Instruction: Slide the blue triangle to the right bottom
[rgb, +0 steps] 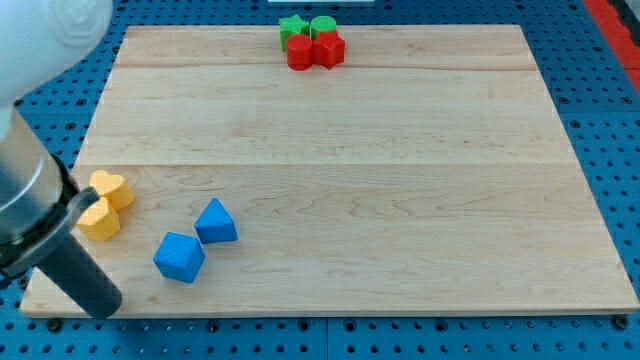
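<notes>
The blue triangle lies on the wooden board at the view's lower left. A second blue block, roughly cube-shaped, sits just below and left of it, close to touching. My dark rod comes in from the view's left edge and its tip rests near the board's bottom left corner, left of and below both blue blocks, apart from them.
Two yellow blocks sit together at the board's left edge, just above the rod. At the view's top centre two green blocks and two red blocks cluster on the board's far edge. A blue perforated table surrounds the board.
</notes>
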